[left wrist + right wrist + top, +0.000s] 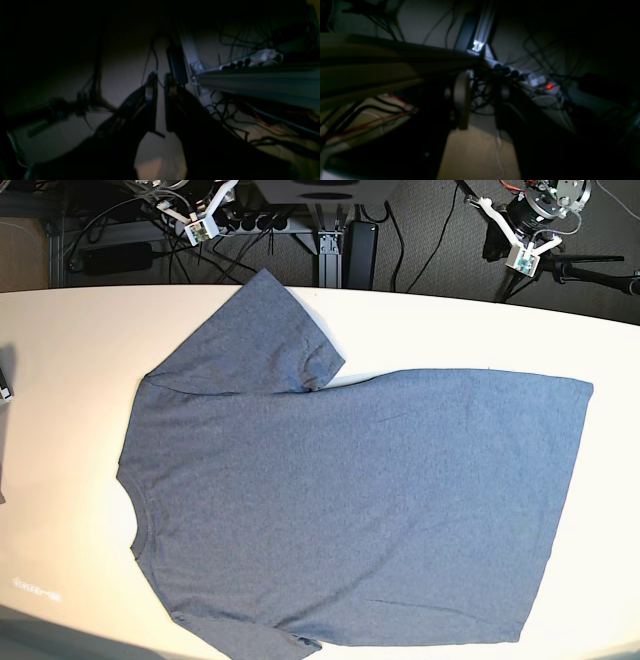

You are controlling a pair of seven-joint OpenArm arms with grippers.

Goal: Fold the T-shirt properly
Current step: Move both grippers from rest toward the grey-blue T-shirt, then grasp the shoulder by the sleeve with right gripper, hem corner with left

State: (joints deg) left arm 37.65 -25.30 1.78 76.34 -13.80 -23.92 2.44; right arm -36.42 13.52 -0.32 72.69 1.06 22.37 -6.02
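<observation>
The T-shirt [350, 500] is blue-grey and lies spread flat on the white table [60, 380], plain side up. Its neck points left and its hem right. One sleeve [250, 330] fans toward the far edge, and the other runs off the bottom of the base view. Both grippers hang beyond the table's far edge, away from the cloth. My left gripper [524, 258] is at the top right; its fingers [151, 86] stand a narrow slit apart over the floor with nothing between them. My right gripper [200, 228] is at the top left, and its fingers [461, 100] are clearly apart and empty. Neither wrist view shows the T-shirt.
Behind the table lie tangled cables [120, 230], a power strip [532, 78] with a red light, a black box [360, 240] and aluminium frame bars [250, 81]. A small dark object [4, 380] sits at the table's left edge.
</observation>
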